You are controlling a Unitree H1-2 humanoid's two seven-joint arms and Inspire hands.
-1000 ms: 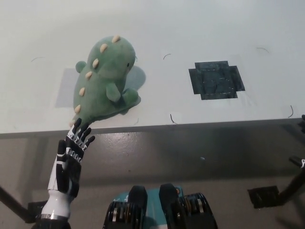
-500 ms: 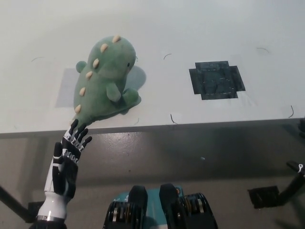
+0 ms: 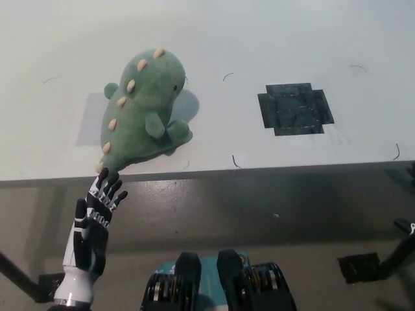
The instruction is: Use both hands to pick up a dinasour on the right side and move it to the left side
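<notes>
i see my left hand [image 3: 96, 217] at the lower left, forearm rising from the bottom edge and the hand reaching up toward the near edge of the table [image 3: 272, 39]. its fingers are spread apart and stretched out, gripping nothing; the fingertips [image 3: 107, 184] sit just below the table's edge, right under the tail end of the dinosaur [image 3: 139, 110], and i cannot tell whether they touch it. the hand hangs over the floor, off the table.

my right arm [image 3: 399, 249] barely shows: a thin black piece comes in at the lower right edge and is cut off by the frame. the hand itself is out of view but for the tips of its thumb and fingers, so i cannot say how its fingers stand.

the dinosaur is a green plush with pale spikes along its back. it lies on the left part of the table, near the front edge, tail toward me and head toward the far side, over a faint grey patch [image 3: 87, 120] on the surface. to its right, well apart, is a dark cross-shaped patch [image 3: 295, 108].

the table is pale, with a few thin dark curled marks scattered on it. below its near edge the floor [image 3: 259, 207] is a dull grey-brown and faintly shiny.
</notes>
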